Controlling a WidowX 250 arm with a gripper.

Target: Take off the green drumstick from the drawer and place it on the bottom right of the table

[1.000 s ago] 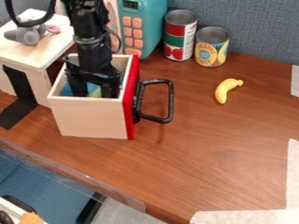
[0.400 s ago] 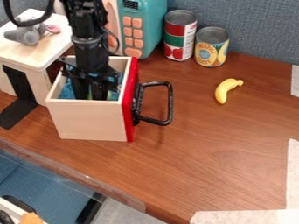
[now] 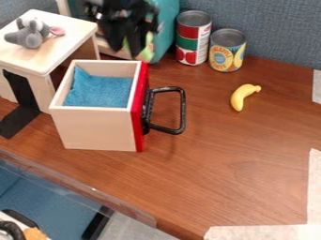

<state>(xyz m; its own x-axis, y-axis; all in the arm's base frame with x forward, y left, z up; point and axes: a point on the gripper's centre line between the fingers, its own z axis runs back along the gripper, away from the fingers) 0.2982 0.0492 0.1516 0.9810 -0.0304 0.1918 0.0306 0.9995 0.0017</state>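
Drumstick [image 3: 149, 50] is hanging outside the drawer [image 3: 94, 130], the end effector [image 3: 126, 51] gripping it. Placement on the desk [image 3: 238, 159], bottom right, is remaining.

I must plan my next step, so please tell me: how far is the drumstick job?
Done: the green drumstick is out of the drawer.
In hand: it hangs at the gripper, apparently gripped, in front of the teal toy.
Left: carrying it to the bottom right of the table and releasing it.

Gripper [image 3: 125, 48] near top edge, pointing down, fingers slightly apart.
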